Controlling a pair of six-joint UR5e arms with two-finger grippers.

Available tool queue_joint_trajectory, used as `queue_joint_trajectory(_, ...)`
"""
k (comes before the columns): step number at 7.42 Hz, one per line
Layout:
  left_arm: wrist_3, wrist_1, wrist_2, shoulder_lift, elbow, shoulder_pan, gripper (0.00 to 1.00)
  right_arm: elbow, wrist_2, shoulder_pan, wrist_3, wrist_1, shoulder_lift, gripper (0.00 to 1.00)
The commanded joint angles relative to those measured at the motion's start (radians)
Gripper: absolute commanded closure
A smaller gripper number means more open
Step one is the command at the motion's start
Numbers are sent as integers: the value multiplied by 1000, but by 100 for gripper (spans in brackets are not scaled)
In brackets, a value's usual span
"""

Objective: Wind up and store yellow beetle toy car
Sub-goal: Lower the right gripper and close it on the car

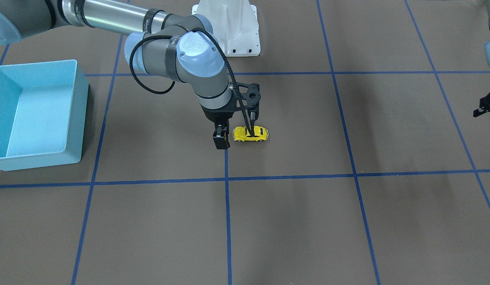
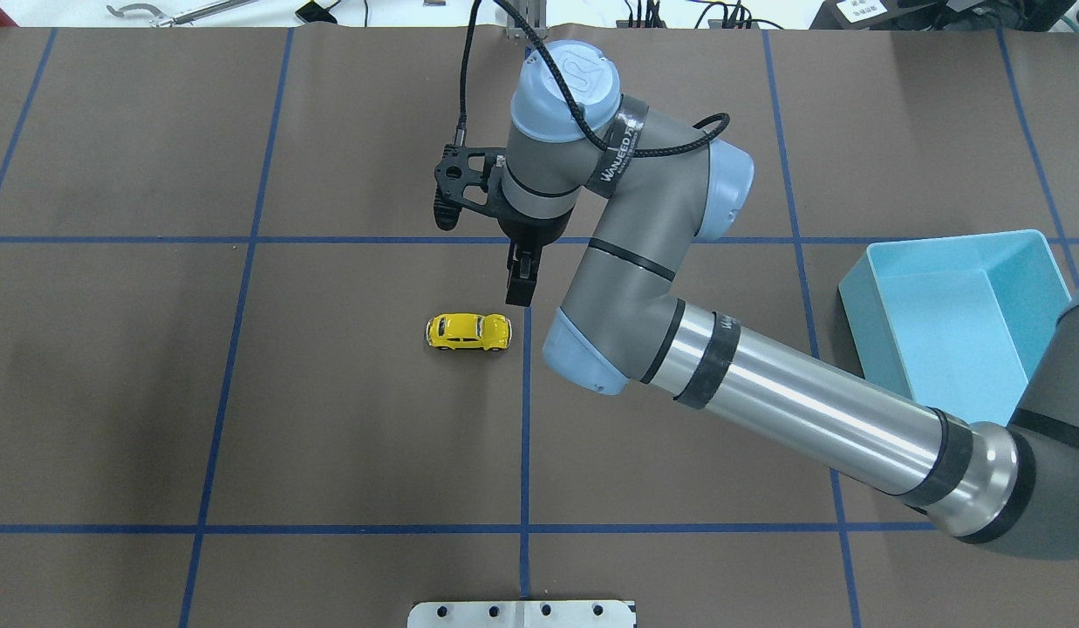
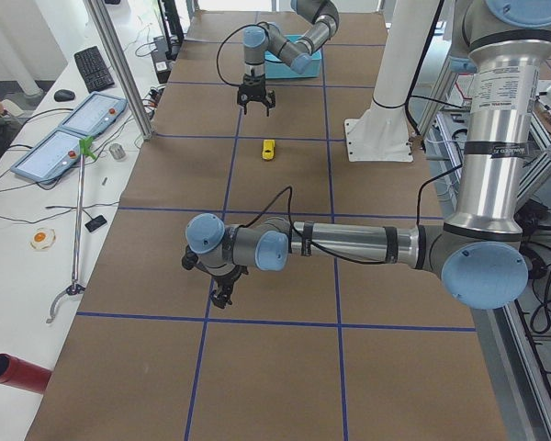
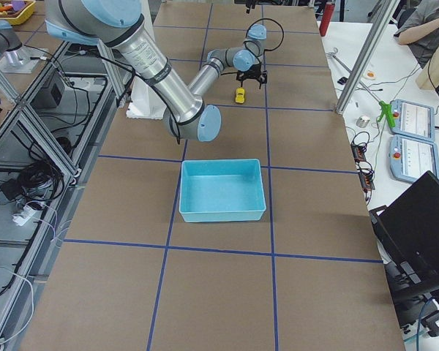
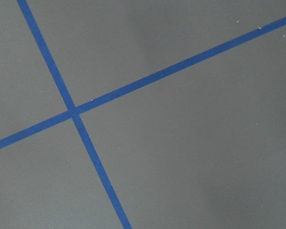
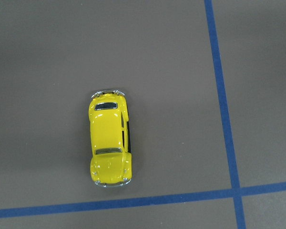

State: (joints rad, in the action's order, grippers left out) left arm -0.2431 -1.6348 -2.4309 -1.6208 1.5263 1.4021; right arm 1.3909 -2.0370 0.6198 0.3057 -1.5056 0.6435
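Observation:
The yellow beetle toy car [image 2: 468,331] stands on its wheels on the brown table, near a blue tape line. It also shows in the front view [image 1: 250,133] and in the right wrist view [image 6: 109,143]. My right gripper [image 2: 521,277] hangs well above the table, roughly over the car, and touches nothing. Its fingers stand spread and empty in the left side view [image 3: 255,103]. The light-blue bin [image 2: 949,249] is empty at the far right. My left gripper [image 1: 484,107] is out of the top view; it is open.
Blue tape lines [image 5: 74,113] divide the table into squares. The white robot base plate [image 1: 229,27] sits at the table's robot side. Tablets [image 3: 69,138] and a grabber pole [image 3: 78,230] lie on the side bench.

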Motion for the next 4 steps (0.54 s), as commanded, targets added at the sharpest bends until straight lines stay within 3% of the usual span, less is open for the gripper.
queue_joint_trajectory(1, 2, 0, 0, -1, -17, 0, 0, -123, 0, -18, 1, 36, -53, 1)
queue_joint_trajectory(4, 4, 0, -2, 1, -18, 9, 0, -225, 0, -72, 3, 65, -96, 1)
